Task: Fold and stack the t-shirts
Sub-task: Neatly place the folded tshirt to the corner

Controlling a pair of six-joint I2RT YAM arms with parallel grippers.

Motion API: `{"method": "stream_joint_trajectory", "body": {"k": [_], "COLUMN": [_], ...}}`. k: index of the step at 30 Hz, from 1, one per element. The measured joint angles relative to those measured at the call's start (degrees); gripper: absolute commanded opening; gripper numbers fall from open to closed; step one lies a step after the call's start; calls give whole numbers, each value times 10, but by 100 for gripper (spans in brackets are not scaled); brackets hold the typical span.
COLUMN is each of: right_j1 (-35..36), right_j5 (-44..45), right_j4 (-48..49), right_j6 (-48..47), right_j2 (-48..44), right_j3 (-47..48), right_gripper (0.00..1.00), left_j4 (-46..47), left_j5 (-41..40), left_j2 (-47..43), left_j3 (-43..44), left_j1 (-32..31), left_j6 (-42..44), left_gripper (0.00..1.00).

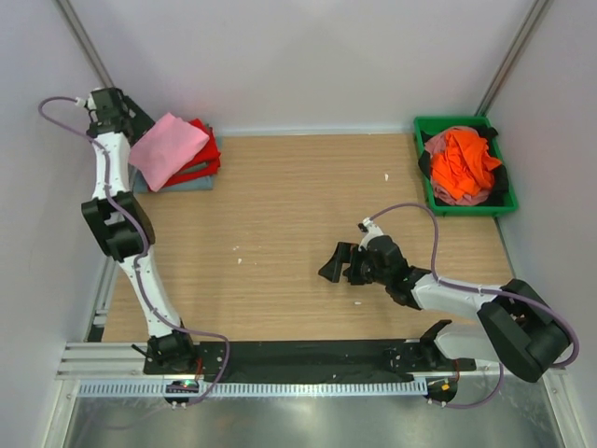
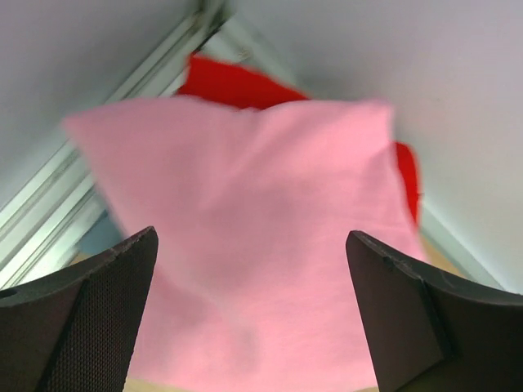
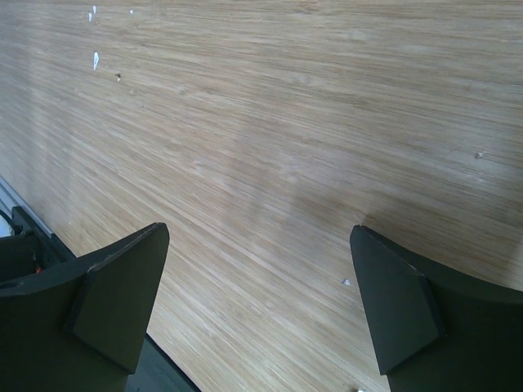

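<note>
A folded light pink t-shirt (image 1: 168, 147) lies on top of a stack in the far left corner, over a bright red t-shirt (image 1: 207, 151) and a grey-blue t-shirt (image 1: 191, 184). My left gripper (image 1: 140, 128) is open above the left edge of the stack. In the left wrist view its jaws stand wide apart (image 2: 249, 237) over the pink t-shirt (image 2: 245, 220), with the red t-shirt (image 2: 237, 82) showing behind. An orange t-shirt (image 1: 462, 163) lies crumpled in the bin. My right gripper (image 1: 334, 264) is open and empty, low over the bare wooden table (image 3: 270, 122).
A green plastic bin (image 1: 452, 121) stands at the far right corner and holds other dark and pale clothes under the orange shirt. Walls close in on the left, back and right. A black strip and metal rail run along the near edge (image 1: 308, 359).
</note>
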Motion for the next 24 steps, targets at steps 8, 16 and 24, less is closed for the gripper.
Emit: {"method": "stream_joint_trajectory", "body": {"k": [8, 16, 24], "right_j1": [0, 0, 0], "right_j5": [-1, -2, -3], "right_j4": [11, 17, 19], "right_j6": [0, 0, 0], "right_j2": [-11, -15, -15], "right_j3": [-11, -17, -17], "right_gripper": [100, 100, 100], "left_j4": [28, 62, 75], "left_j5": [-66, -117, -170], "left_j2": [99, 185, 217], "left_j3": [187, 214, 215], "left_j1": [-131, -146, -141], "left_j6": [43, 58, 124], "left_gripper": [90, 86, 74]}}
